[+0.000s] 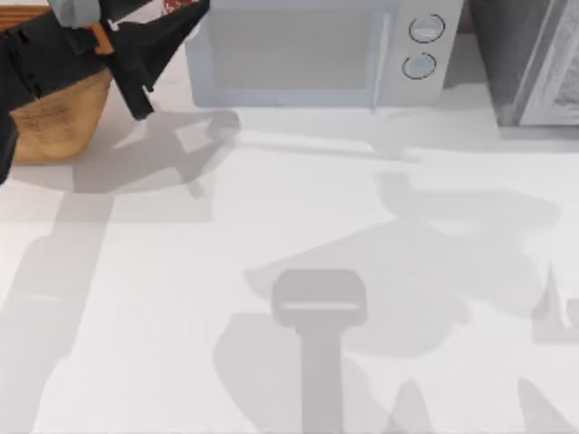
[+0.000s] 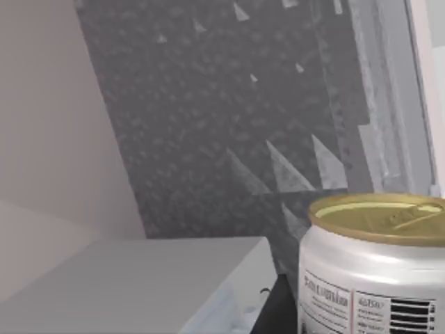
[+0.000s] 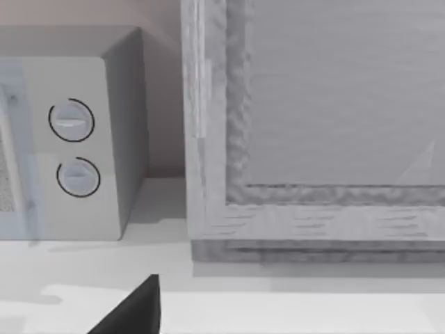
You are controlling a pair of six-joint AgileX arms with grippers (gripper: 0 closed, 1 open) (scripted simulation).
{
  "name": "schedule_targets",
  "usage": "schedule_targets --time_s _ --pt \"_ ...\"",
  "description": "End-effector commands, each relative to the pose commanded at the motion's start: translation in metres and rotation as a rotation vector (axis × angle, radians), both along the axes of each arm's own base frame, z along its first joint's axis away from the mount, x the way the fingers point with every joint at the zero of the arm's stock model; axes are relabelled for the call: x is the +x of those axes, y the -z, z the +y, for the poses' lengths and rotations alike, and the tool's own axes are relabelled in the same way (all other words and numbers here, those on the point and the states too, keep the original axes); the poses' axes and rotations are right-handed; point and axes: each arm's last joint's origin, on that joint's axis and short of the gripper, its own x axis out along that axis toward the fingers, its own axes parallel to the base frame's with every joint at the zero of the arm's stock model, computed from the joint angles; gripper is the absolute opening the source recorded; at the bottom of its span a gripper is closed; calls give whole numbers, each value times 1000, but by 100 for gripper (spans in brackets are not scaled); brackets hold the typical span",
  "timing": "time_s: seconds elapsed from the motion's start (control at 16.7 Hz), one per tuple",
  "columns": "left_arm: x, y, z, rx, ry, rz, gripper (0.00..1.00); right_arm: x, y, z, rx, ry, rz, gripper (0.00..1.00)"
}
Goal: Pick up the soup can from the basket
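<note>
The soup can (image 2: 372, 268) fills the near corner of the left wrist view, with a dull gold lid and a white label with a barcode. In the top view a red sliver of the soup can (image 1: 178, 4) peeks out at the back edge. My left gripper (image 1: 167, 41) is shut on it, raised high at the back left. The can hangs above the microwave's height. The tan woven basket (image 1: 54, 122) sits below and to the left of the gripper, partly hidden by the black arm. A dark part of my right gripper (image 3: 132, 313) shows low down, facing the back right of the table.
A pale grey microwave (image 1: 308, 54) with two round knobs (image 3: 73, 149) stands along the back. A grey framed panel (image 1: 534, 63) stands at the back right. The white table (image 1: 289, 271) carries only arm shadows across its middle and front.
</note>
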Motion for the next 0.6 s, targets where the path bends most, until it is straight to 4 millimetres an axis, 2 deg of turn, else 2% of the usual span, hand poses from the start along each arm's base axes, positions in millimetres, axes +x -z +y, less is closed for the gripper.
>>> schedule_targets --time_s 0.36,0.6 --pt "35 71 -13 47 167 74 0 0 0 0 0 0 0 100" --pt "49 128 -22 74 291 130 0 0 0 0 0 0 0 100"
